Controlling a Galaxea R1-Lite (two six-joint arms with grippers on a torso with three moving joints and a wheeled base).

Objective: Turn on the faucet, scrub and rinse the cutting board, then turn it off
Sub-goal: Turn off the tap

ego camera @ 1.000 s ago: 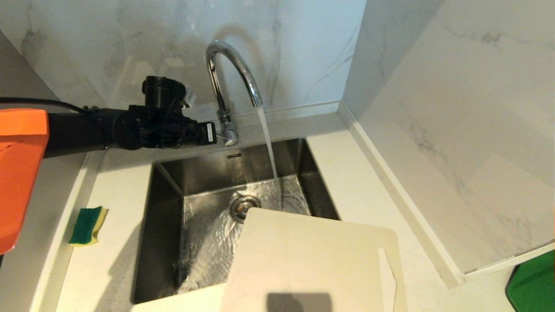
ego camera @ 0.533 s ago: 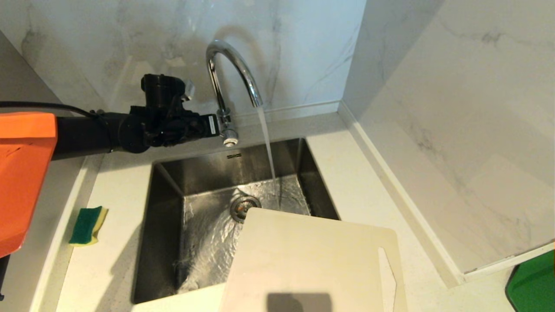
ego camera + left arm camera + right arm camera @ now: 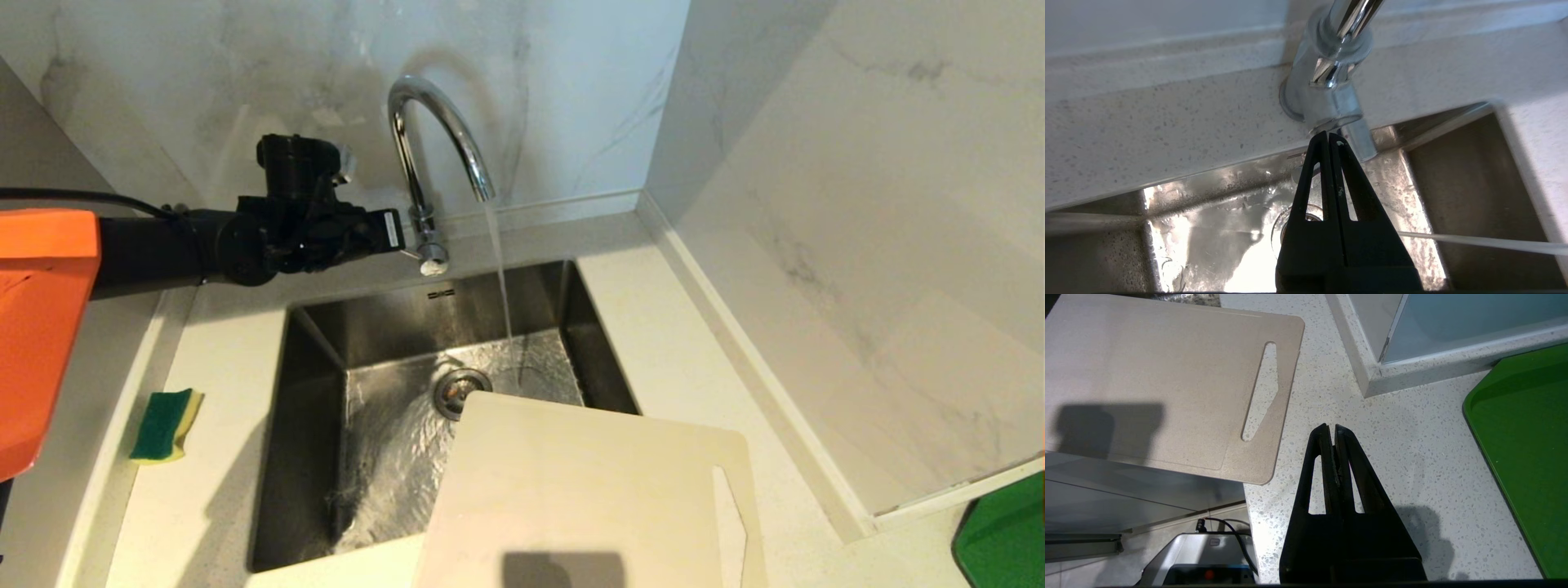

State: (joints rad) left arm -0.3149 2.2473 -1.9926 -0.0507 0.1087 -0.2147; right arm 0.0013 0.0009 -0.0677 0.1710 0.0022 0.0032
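The chrome faucet [image 3: 433, 122] stands behind the sink, and a thin stream of water [image 3: 500, 278] falls from its spout. My left gripper [image 3: 412, 255] is shut and empty, its tips right at the small side lever [image 3: 1361, 139] on the faucet base [image 3: 1327, 94]. The cream-white cutting board [image 3: 588, 490] lies flat at the front, partly over the sink's near right corner. My right gripper [image 3: 1330, 428] is shut and hangs over the countertop beside the cutting board [image 3: 1159, 375], near its handle slot [image 3: 1261, 392].
The steel sink [image 3: 318, 343] is wet around the drain [image 3: 459, 388]. A green-and-yellow sponge [image 3: 167, 425] lies on the counter left of the sink. A green tray [image 3: 1527, 437] sits at the far right. Marble walls close in the back and right.
My left gripper has shifted slightly up and back at the faucet's lever. The water stream has thinned. The cutting board and sponge have stayed put.
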